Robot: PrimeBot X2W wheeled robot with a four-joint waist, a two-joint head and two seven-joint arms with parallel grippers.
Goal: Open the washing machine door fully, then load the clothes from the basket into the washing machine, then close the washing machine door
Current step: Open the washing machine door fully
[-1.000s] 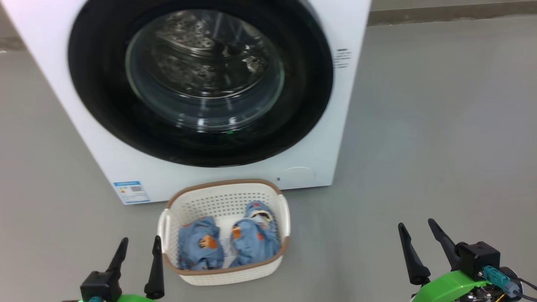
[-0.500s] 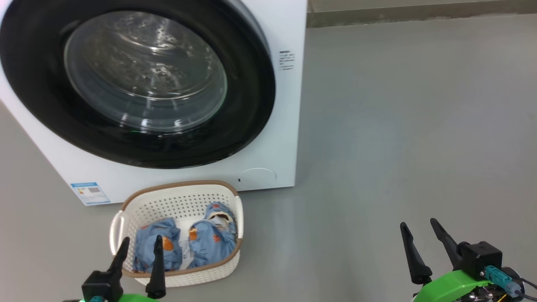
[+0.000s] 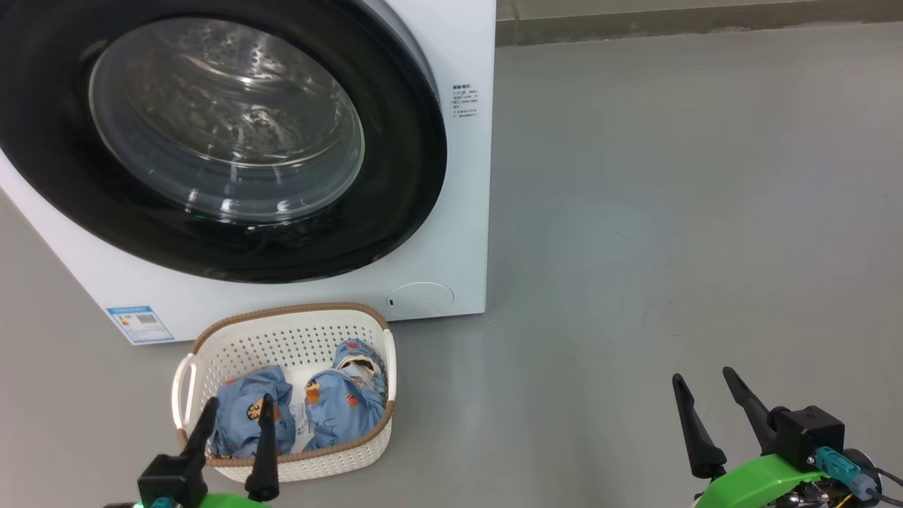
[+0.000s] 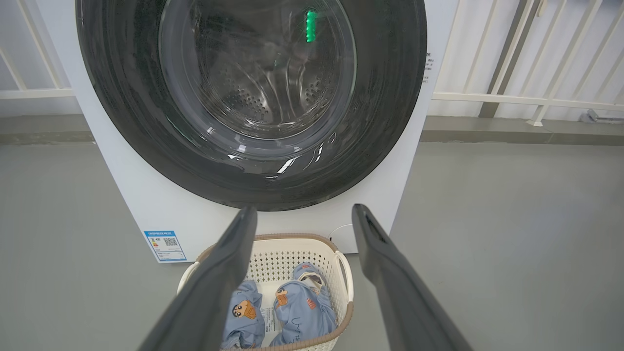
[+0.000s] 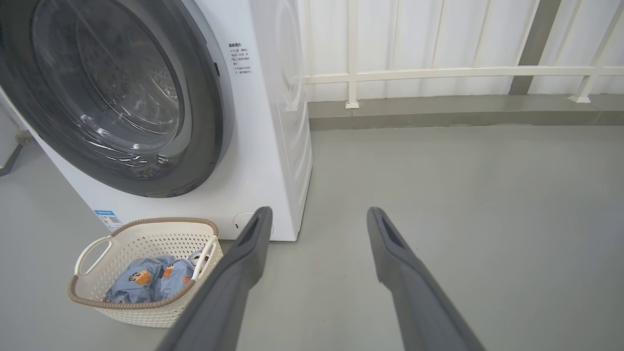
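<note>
1. The washing machine [image 3: 458, 212], a smooth white box, stands ahead of the left gripper [image 3: 238, 401], whose dark tapered fingers are spread apart and empty.
2. The washing machine door [image 3: 395, 176], a glossy black ring round clear domed glass, lies shut against it.
3. The basket [image 3: 289, 308], cream perforated plastic with a brown woven-look rim, sits just beyond the left gripper's fingertips, well left of the right gripper [image 3: 702, 374], which is likewise spread and empty.
4. The clothes [image 3: 338, 409], two crumpled light blue bundles, lie inside.
5. The right wrist view adds a white railing [image 5: 438, 73]; the left wrist view adds a green glint [image 4: 310, 25] on the glass.
</note>
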